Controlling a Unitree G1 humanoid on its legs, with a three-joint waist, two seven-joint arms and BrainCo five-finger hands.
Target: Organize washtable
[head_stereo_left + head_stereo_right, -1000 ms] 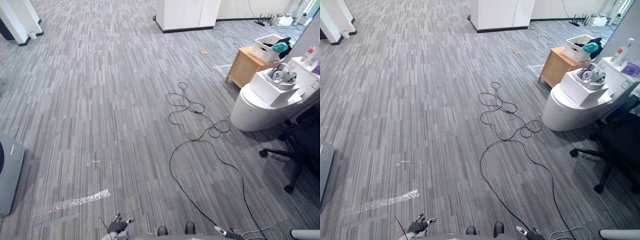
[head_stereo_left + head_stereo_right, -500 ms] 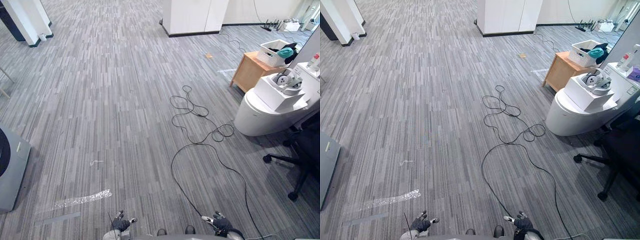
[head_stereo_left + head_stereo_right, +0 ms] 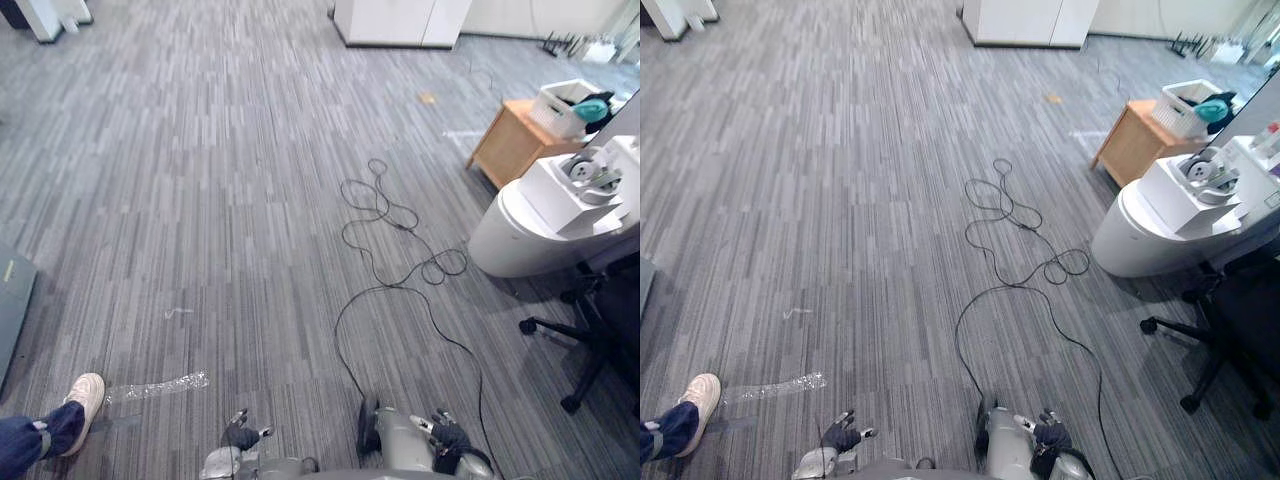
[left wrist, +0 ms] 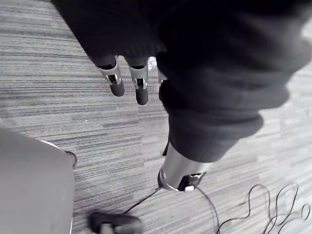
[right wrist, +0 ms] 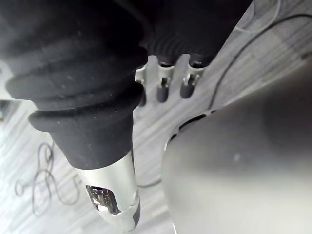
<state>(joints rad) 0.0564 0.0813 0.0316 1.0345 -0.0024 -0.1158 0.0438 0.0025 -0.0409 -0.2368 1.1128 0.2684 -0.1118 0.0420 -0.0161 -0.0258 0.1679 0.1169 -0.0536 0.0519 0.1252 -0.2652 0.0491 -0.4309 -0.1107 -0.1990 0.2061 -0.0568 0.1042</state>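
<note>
My left hand hangs low at the bottom edge, over grey striped carpet. Its fingers are straight and hold nothing. My right hand hangs low on the other side, fingers relaxed and empty. Far off at the right stands a small wooden table with a white basket holding a teal thing. Nearer, a white rounded stand carries a white box with a headset on it.
A person's leg in a white shoe stands at the lower left beside a strip of clear tape on the carpet. A black office chair is at the right edge. A white cabinet stands at the back. A grey panel lies at the left edge.
The camera has shifted and tipped down a little. A person's leg and white shoe have come into view at the lower left. Both hands still hang empty.
</note>
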